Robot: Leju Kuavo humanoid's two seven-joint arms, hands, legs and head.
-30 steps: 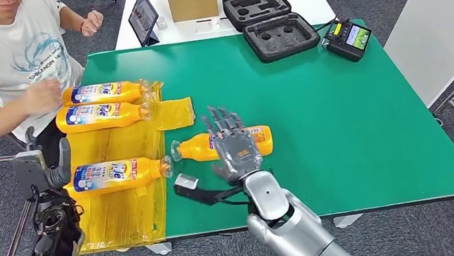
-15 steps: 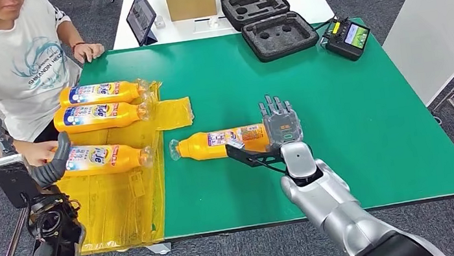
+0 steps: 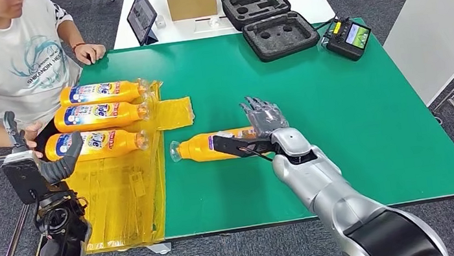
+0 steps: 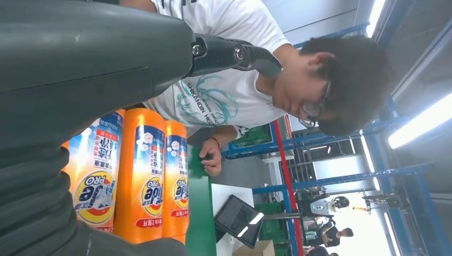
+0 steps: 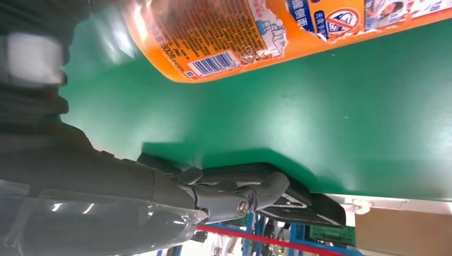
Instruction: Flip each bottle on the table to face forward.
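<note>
The right hand [image 3: 265,123] has swung across from the near side of the lone bottle [image 3: 213,145] to its base end, and now sits over that end with fingers spread and the wrist camera's black bracket reaching out over the bottle. From the head view I cannot tell whether it is actually clasping the bottle or only resting against it. The right wrist view shows no finger wrapped round it, only the barcode and small print of the back label turned toward the hand. So this one is not yet facing forward, and it lies on its side on the green tabletop [image 3: 342,127], cap pointing left toward the yellow sheet [image 3: 122,199].

Over on that sheet the three other bottles [image 3: 95,113] now lie close together in a row with their blue labels up. The nearest of them has shifted farther from the robot in the last second, and a person's hand [image 3: 32,133] is at its base end. The left hand [image 3: 46,168] hangs just near of that row with its fingers loosely apart, holding nothing.

My reading is that three are done and the fourth is the job in hand. The right hand looks placed to roll it, but will need a firmer hold first.
</note>
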